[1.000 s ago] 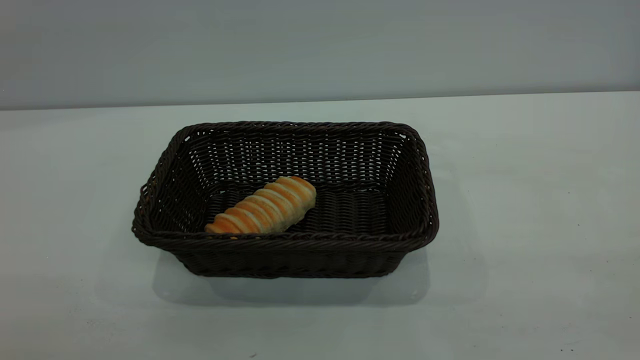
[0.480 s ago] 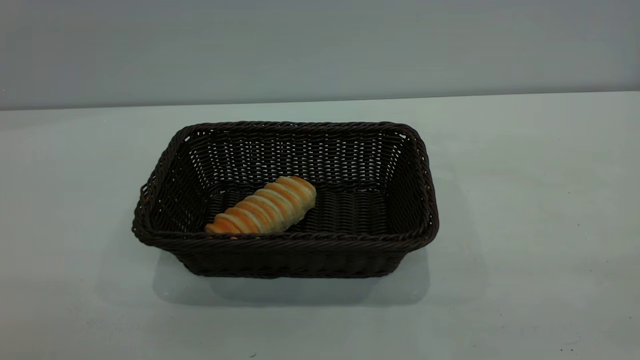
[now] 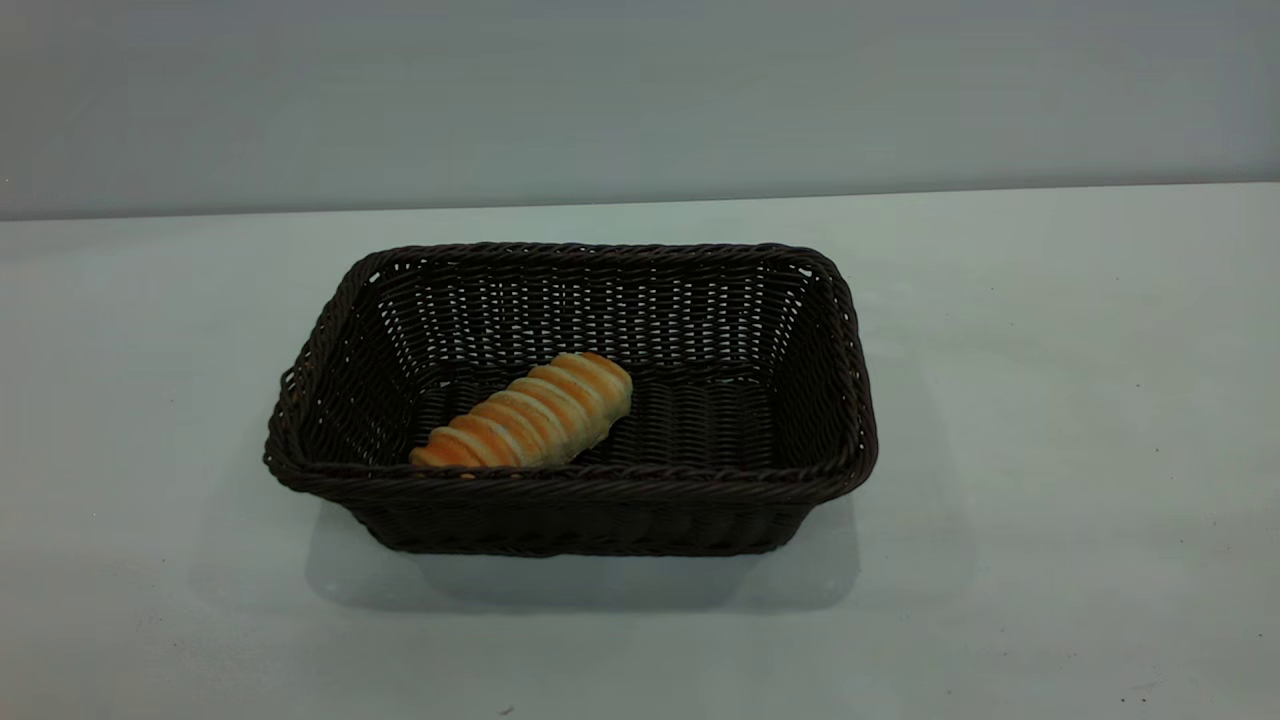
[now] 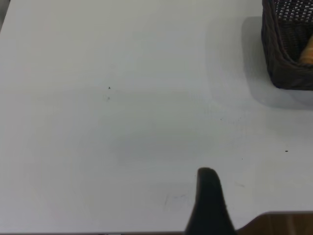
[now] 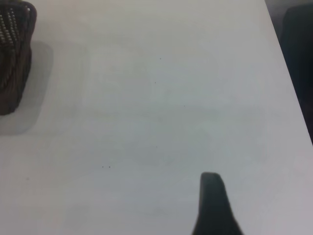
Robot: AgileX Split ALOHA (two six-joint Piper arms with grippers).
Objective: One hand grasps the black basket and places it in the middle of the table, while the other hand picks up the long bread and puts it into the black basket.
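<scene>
Exterior view: looks across the table from slightly above, near the basket.
Left wrist view: looks down on bare tabletop, basket corner at the edge.
Right wrist view: likewise, basket's opposite end.
Shared: the basket and tabletop.

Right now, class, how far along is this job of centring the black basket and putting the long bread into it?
It looks finished. Done: the black basket stands about mid-table, and the long bread lies on its floor, toward the left end. In hand: nothing; neither arm appears in the exterior view, and each wrist view shows only one finger over bare table, away from the basket. Left: nothing visible.
</scene>
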